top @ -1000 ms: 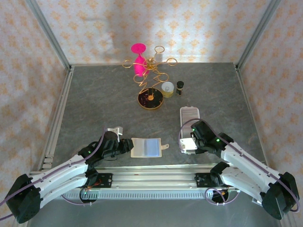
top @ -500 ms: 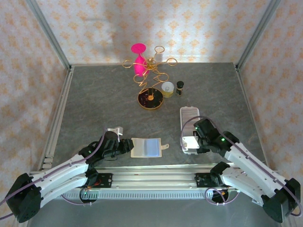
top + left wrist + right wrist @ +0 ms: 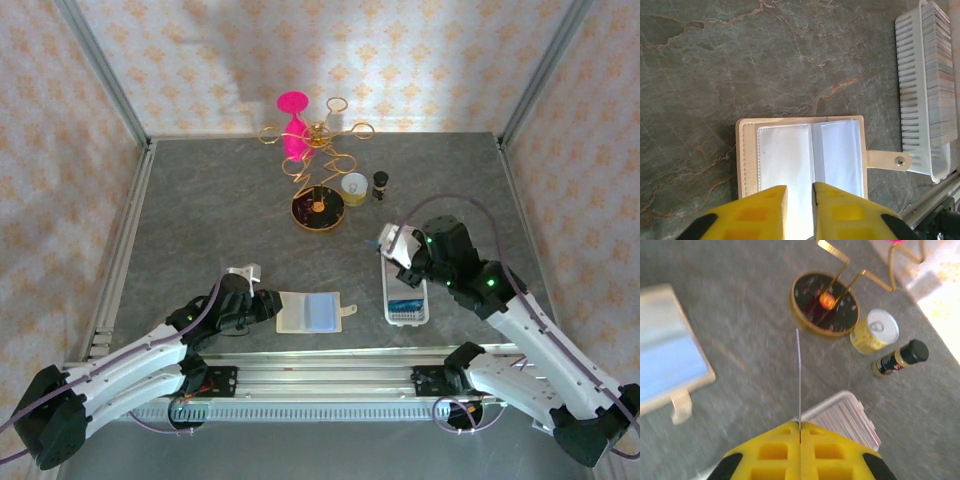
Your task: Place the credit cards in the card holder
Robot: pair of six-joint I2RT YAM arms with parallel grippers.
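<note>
The card holder [image 3: 308, 312] lies open and flat close to the table's near edge, about midway along it, with its snap tab toward the right. The left gripper [image 3: 264, 305] sits at its left edge. In the left wrist view that gripper [image 3: 800, 204] has its yellow fingers [image 3: 760, 212] over the card holder [image 3: 747, 150], parted by a narrow slit through which a clear sleeve shows. They pinch nothing.

The sleeves look pale and glassy there, while from above and in the right wrist view the card holder [image 3: 665, 352] looks partly blue. I cannot tell whether a card is inside.

The right gripper [image 3: 400, 248] hangs above the far end of the white ridged tray [image 3: 407, 318], which lies near the near edge, right of the card holder and apart from it. In the right wrist view the gripper [image 3: 800, 437] is pressed together on one credit card [image 3: 799, 380], seen edge-on as a thin pale line. From above that card [image 3: 388, 238] shows a blue face.

The left wrist view shows the tray [image 3: 910, 75] packed with a row of upright cards [image 3: 940, 75], too many to count.

Toward the far edge, near the middle, are:
- one gold wire stand [image 3: 318, 135] on a black round base [image 3: 318, 210]
- one yellow can [image 3: 353, 186]
- one small dark bottle [image 3: 380, 185]
</note>
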